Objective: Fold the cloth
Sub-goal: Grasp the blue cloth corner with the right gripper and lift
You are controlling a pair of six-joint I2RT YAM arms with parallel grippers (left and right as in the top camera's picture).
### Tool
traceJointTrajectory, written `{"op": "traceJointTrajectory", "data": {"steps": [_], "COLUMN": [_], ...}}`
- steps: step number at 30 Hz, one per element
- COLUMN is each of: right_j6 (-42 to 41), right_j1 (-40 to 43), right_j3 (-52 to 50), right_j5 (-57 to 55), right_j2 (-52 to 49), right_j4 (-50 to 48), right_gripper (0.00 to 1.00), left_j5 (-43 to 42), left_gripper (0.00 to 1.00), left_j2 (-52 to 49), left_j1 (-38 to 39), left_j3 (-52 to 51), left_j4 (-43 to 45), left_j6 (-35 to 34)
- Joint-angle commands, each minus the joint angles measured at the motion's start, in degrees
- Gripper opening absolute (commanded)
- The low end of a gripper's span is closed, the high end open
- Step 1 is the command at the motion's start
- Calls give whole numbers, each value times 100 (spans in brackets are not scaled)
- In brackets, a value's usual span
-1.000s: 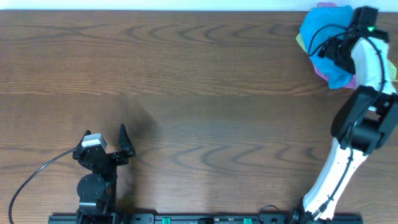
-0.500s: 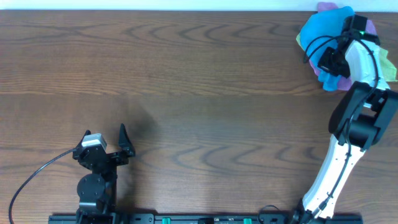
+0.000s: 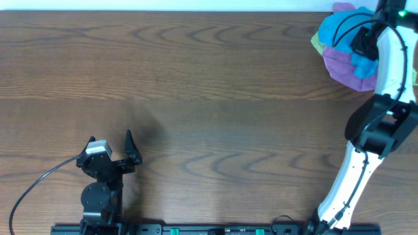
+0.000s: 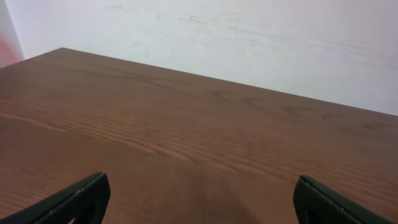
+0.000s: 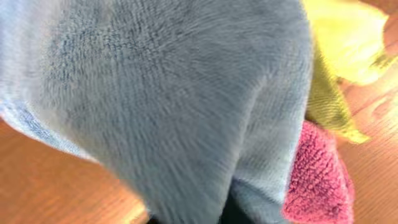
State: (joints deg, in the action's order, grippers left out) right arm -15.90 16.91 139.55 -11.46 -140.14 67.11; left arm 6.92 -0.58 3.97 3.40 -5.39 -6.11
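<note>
Blue cloth [image 3: 336, 26] has lifted off the purple cloth [image 3: 346, 68] far right, right claw [image 3: 364, 44] seemingly clamped on it, left claw [image 4: 202, 193] apart; folding still awaits.

Left arm [image 3: 98, 192]: sitting folded low over its base.
Left gripper [image 3: 110, 142]: pointing forward, fingers standing wide apart.
Right arm [image 3: 388, 72]: reaching far forward, nearly outstretched.
Right gripper [image 3: 364, 43]: pointing down, jaws hidden.

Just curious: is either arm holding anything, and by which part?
Apparently the blue cloth, bunched in the right pincer; exact spot hidden. The left pincer holds nothing.
</note>
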Motion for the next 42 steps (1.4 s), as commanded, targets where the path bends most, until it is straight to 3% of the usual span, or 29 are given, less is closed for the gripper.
{"op": "traceJointTrajectory", "data": {"steps": [1, 3, 4, 5, 14, 23, 29, 37, 42], "right_j6": [-31, -31, -31, -31, -28, 444, 553, 636, 636], "right_j1": [-76, -83, -87, -92, -225, -970, -1434, -1945, -2245], "right_j3": [297, 350, 380, 391, 695, 2540, 3346, 3307, 2590], "right_j5": [-118, -118, -118, -116, 149, 376, 352, 269, 267], "right_j2": [0, 0, 0, 0, 0, 0, 35, 1261, 2092], "right_j4": [57, 57, 57, 55, 48, 516, 1403, 1709, 1790], "right_gripper": [2, 3, 24, 1, 2, 2, 1, 2, 2], "left_j5": [96, 96, 98, 96, 96, 96, 96, 98, 96], "left_gripper": [96, 95, 95, 96, 95, 95, 95, 95, 95], "left_j2": [37, 37, 37, 37, 37, 37, 37, 37, 37], "left_j1": [17, 17, 17, 17, 17, 17, 17, 17, 17], "left_j3": [-199, -199, -199, -199, -199, -199, -199, -199, -199], "left_j4": [-70, -70, -72, -70, -70, -70, -72, -70, -72], "left_j6": [59, 59, 59, 59, 59, 59, 59, 57, 59]}}
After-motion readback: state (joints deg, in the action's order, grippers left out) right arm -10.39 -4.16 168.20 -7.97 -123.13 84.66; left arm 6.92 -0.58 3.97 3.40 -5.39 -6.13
